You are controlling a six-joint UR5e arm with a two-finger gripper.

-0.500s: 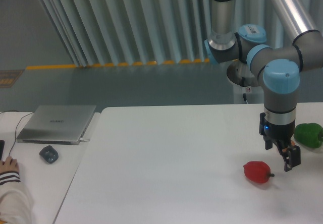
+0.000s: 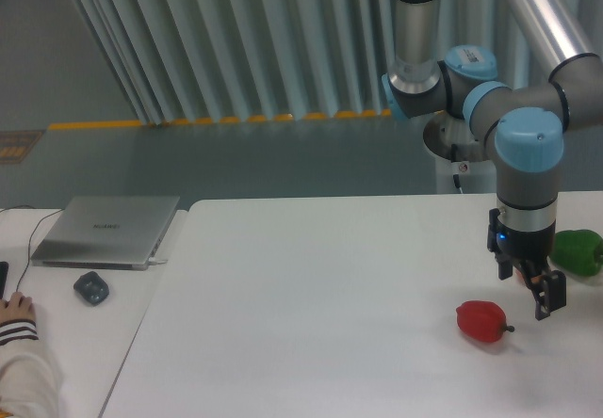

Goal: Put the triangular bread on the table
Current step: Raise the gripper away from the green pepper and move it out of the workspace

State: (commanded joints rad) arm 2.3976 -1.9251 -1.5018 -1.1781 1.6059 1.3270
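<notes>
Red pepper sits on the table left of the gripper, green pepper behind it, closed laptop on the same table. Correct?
Not quite: in the camera view the closed laptop lies on the separate side desk, not the table holding the red pepper and green pepper.

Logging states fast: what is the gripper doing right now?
Gripper: above the table near the red pepper; open.

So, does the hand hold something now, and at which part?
Cannot be told: a small orange bit shows between the fingers of the hand, too small to identify as the bread.
</notes>
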